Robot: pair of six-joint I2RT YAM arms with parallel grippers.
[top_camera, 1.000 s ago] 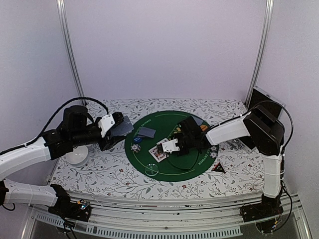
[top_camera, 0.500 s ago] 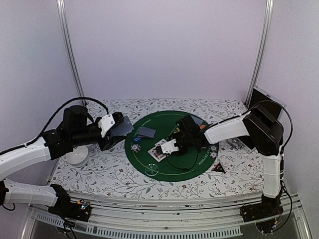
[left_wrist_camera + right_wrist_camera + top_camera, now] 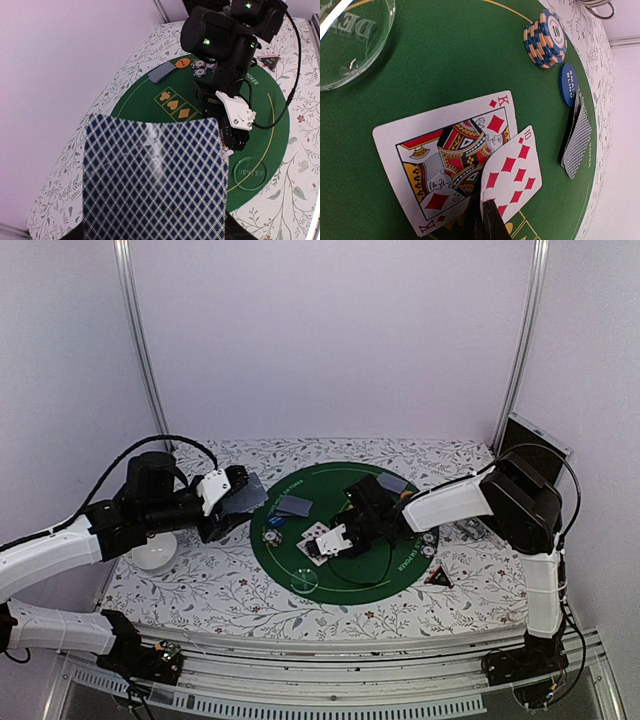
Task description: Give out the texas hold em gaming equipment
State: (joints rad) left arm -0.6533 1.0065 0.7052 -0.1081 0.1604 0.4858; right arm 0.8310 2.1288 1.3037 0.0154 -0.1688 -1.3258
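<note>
The right gripper [image 3: 482, 220], pinched tight, holds the ten of diamonds [image 3: 512, 172] by an edge over the king of diamonds [image 3: 440, 155] on the green mat [image 3: 445, 60]. The card is probably light, slick and bendy, so an edge grip suits it. The left gripper [image 3: 234, 496] clasps a blue-backed card [image 3: 155, 180] at the left.

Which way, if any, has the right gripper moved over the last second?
Yes. The right gripper has shifted slightly left across the green mat, closer to the chip stack.
</note>
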